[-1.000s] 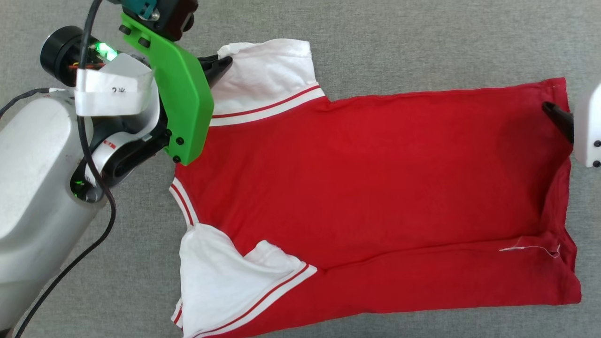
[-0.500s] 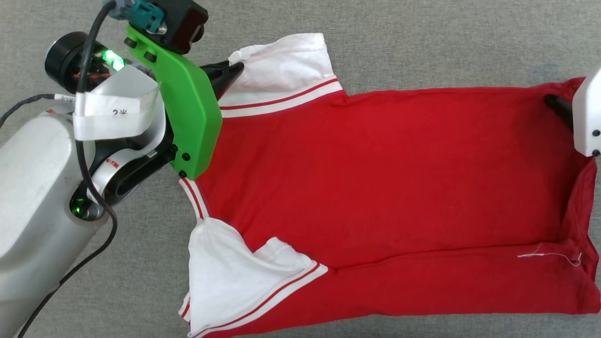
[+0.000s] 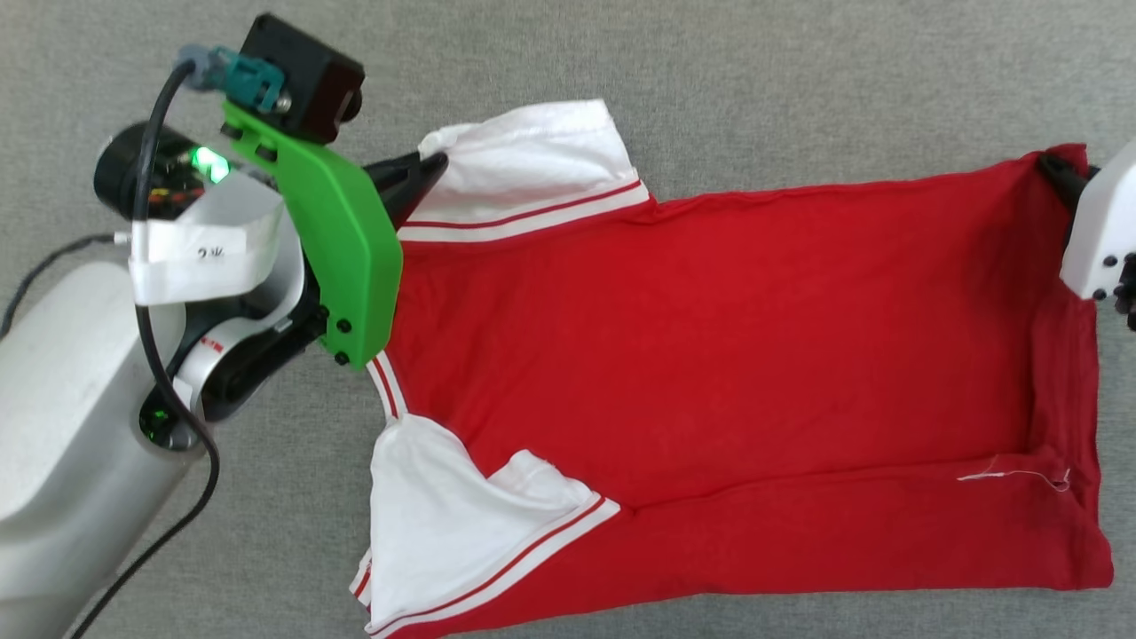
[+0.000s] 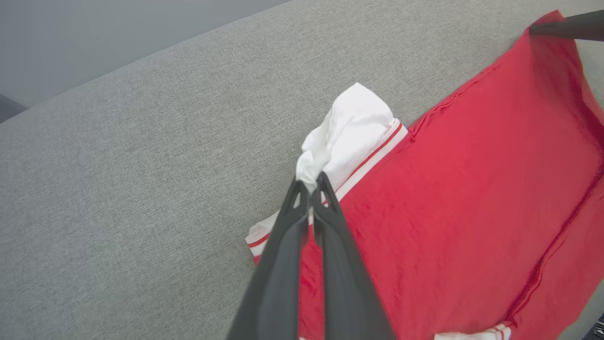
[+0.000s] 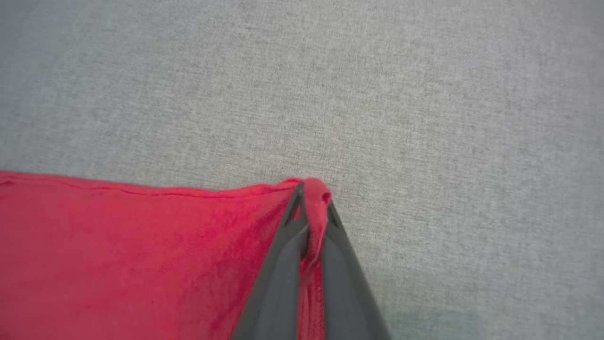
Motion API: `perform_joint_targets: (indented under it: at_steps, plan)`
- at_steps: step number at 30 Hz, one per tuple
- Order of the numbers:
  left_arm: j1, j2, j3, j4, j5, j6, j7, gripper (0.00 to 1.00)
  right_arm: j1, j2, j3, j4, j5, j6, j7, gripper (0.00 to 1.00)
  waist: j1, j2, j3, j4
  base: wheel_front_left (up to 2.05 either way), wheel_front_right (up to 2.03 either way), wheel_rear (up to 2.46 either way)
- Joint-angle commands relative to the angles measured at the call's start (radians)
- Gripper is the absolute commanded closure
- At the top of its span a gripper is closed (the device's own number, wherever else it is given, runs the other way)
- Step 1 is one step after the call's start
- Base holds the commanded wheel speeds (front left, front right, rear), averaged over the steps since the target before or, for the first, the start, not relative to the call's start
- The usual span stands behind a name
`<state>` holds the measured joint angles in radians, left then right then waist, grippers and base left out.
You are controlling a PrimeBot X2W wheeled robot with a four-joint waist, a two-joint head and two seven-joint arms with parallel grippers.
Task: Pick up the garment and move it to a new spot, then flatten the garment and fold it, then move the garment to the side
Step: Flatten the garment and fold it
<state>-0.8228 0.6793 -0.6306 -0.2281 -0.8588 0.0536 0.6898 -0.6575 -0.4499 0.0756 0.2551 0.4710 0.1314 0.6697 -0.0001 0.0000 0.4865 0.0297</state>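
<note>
1. The left gripper point(image 3: 426, 173) has its two dark fingers pressed together on the outer edge of a white sleeve point(image 3: 532, 155). In its wrist view a wad of white cloth bulges just past the tips.
2. The right gripper point(image 3: 1056, 169) is also closed, pinching a corner of the red hem. Only a small nub of cloth pokes out past its fingertips.
3. The garment point(image 3: 710, 355) lies stretched between the two grippers on the grey cloth-covered surface point(image 3: 799, 71). Its held edge runs from tip to tip, and the rest trails back toward the robot from both.
4. Well back from the left gripper, the other sleeve point(image 3: 444, 524) sits doubled over on itself. A lengthwise crease runs along the red body on that same side, away from both grips.
5. My worry is that the fabric looks thin and the right pinch is shallow, so a firm pull could slide the corner out and drop that end.
6. The left grip is on the sleeve, not the shoulder, so tension may only stretch the sleeve and skew the body.
7. I can't tell how many layers each pinch holds. If either has caught one layer only, lifting would part front from back and bag the shirt rather than flatten it.
8. Dragging it over the grey cloth could also worsen the doubled sleeve and the crease.
</note>
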Motion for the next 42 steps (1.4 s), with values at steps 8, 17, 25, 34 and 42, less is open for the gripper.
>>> perform_joint_targets:
  at_steps: [8, 17, 25, 34, 42]
  plan:
    - [0.16, 0.009, 0.029, -0.003, -0.034, 0.04, -0.111, 1.0, 0.157, 0.009, -0.053, -0.024, 0.081, -0.001, -0.121, 1.0, 0.0001, 0.0, -0.135, 0.012, 0.0, 0.0, 0.0]
    - [0.338, 0.027, 0.024, -0.082, -0.081, 0.079, -0.162, 1.0, 0.35, 0.002, -0.092, -0.13, 0.153, -0.001, -0.19, 1.0, 0.0001, 0.0, -0.227, 0.045, 0.0, 0.0, 0.0]
    - [0.514, 0.051, 0.0, -0.108, -0.134, 0.096, -0.191, 1.0, 0.535, -0.018, -0.11, -0.215, 0.243, -0.001, -0.164, 1.0, 0.0001, 0.0, -0.275, 0.06, 0.0, 0.0, 0.0]
    - [0.658, 0.051, -0.011, -0.065, -0.226, 0.067, -0.227, 1.0, 0.67, -0.073, -0.095, -0.25, 0.279, -0.001, -0.08, 1.0, 0.0001, 0.0, -0.291, 0.054, 0.0, 0.0, 0.0]
    - [0.679, 0.047, -0.036, 0.018, -0.233, 0.039, -0.225, 1.0, 0.707, -0.102, -0.05, -0.259, 0.282, -0.001, -0.054, 1.0, 0.0001, 0.0, -0.286, 0.052, 0.0, 0.0, 0.0]
